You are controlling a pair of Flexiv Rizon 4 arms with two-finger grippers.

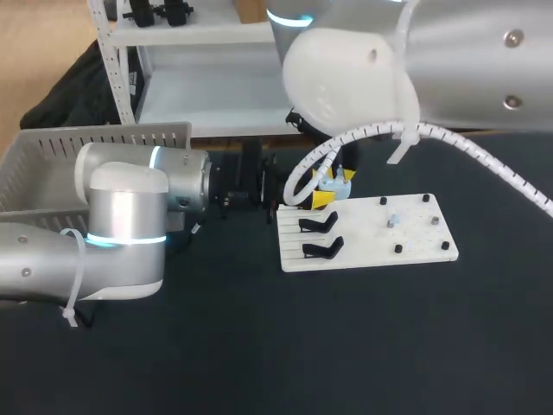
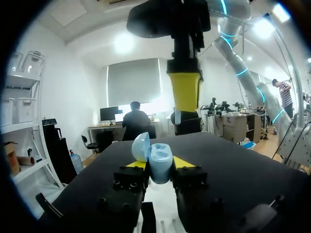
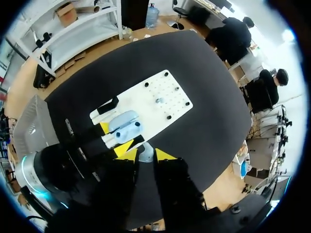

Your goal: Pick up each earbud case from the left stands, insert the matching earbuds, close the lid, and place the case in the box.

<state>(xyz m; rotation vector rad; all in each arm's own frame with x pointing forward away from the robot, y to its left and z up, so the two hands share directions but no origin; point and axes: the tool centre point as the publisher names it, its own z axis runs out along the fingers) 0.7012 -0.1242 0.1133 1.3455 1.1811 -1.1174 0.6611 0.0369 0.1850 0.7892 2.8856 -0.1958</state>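
The left gripper (image 2: pixel 160 163) has its yellow-tipped fingers drawn in narrowly on a pale blue earbud case (image 2: pixel 159 167), clamping it from both sides with the lid (image 2: pixel 141 146) hinged open. Directly over the open case, the right gripper (image 3: pixel 146 154) pinches a small pale earbud (image 3: pixel 145 157) between its fingertips (they stand close together). In the head view the two grippers meet just above the centre of the frame, at the upper left corner of a white board (image 1: pixel 415 235). Two black stands (image 1: pixel 318 225) sit at the board's left end. A grey slatted box (image 1: pixel 52 160) lies at the upper left of the frame, beside the black table (image 1: pixel 346 346).
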